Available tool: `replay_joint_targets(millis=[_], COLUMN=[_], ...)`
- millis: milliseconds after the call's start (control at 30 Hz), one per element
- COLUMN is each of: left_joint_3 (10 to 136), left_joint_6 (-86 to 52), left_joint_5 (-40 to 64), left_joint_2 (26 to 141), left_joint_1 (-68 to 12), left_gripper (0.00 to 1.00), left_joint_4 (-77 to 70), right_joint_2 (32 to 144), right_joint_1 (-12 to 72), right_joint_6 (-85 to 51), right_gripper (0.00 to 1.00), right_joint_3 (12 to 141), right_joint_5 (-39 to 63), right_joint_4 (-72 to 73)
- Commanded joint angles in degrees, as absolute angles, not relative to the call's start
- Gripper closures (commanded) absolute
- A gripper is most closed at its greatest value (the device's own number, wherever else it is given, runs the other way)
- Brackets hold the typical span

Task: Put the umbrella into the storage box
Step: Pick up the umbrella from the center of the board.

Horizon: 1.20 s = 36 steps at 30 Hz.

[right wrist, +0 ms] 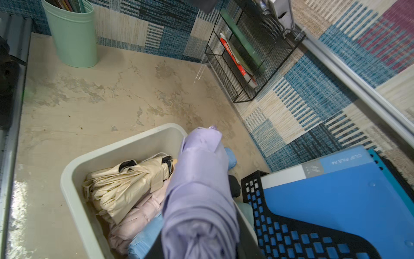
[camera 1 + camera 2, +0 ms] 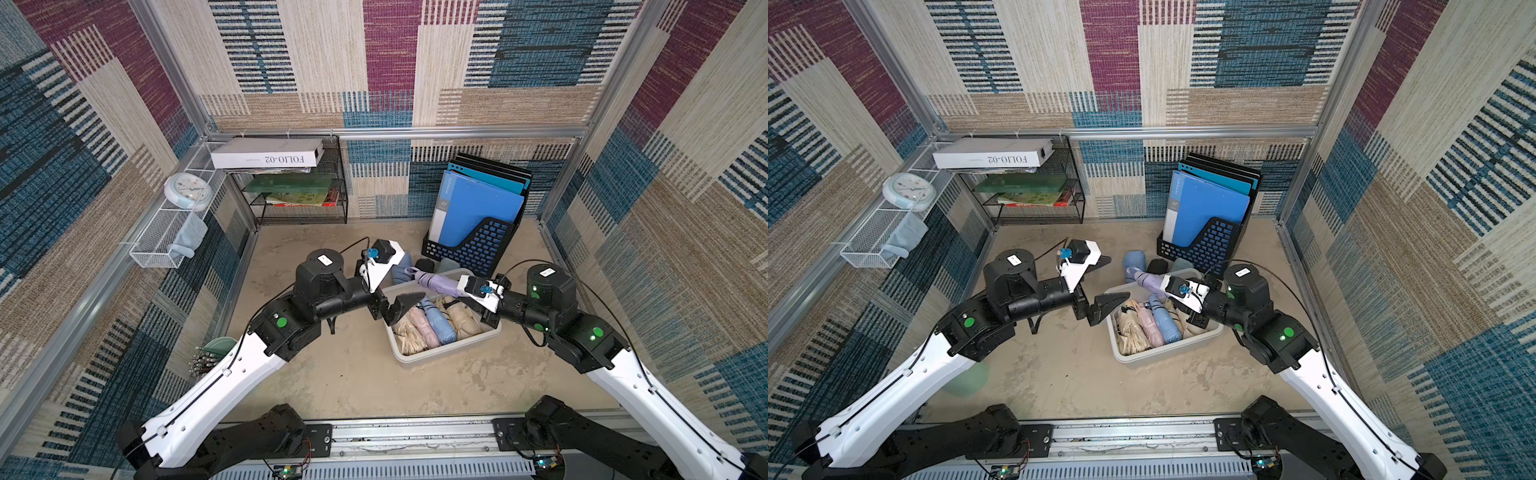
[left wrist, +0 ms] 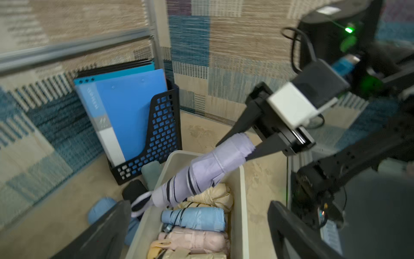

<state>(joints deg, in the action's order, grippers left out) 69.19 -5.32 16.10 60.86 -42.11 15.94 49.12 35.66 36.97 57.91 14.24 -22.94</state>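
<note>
Left wrist view: my right jaws grip the lilac umbrella mid-frame, tilted over the box; left jaws gape empty. I'd bring its overhanging end inside, lower flat, then release

The umbrella is smooth, matt lilac cloth. The storage box beneath the right claw is matt off-white plastic. The desk is mottled and faintly glossy.

The folded lilac umbrella, dark-striped, slants raised across a far corner of the off-white, round-cornered, part-filled storage box
</note>
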Motion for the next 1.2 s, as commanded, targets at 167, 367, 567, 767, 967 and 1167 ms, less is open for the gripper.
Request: replay_joint_targets(millis=[167, 367, 567, 767, 967, 1167], left_joint_3=[63.66, 62.18, 63.13, 63.34, 65.0, 65.59], left_joint_6=[-72.68, -90.06, -96.59, -98.79, -100.69, -101.56], left_joint_5=[-0.88, 2.16, 3.69, 2.21, 3.56, 2.04], left_joint_2=[59.99, 63.49, 66.76, 68.23, 71.76, 72.73], left_joint_1=[-41.92, -41.92, -41.87, -41.84, -41.79, -41.82], left_gripper=[0.01, 0.01, 0.01, 0.07, 0.28, 0.58], left_joint_4=[14.49, 7.67, 8.0, 9.77, 6.23, 4.89], right_joint_2=[48.29, 48.69, 49.02, 48.71, 48.65, 48.33], right_joint_1=[39.53, 45.33, 49.66, 52.26, 54.74, 55.56], right_joint_6=[57.02, 66.13, 70.94, 70.62, 70.59, 68.49], right_gripper=[1.0, 1.0, 1.0, 1.0, 1.0, 0.87], right_joint_3=[57.26, 56.12, 54.49, 53.53, 52.59, 50.75], right_joint_5=[11.32, 7.22, 3.64, 0.48, -1.56, -2.88], right_joint_4=[-11.69, -9.59, -6.6, -5.6, -5.12, -4.54])
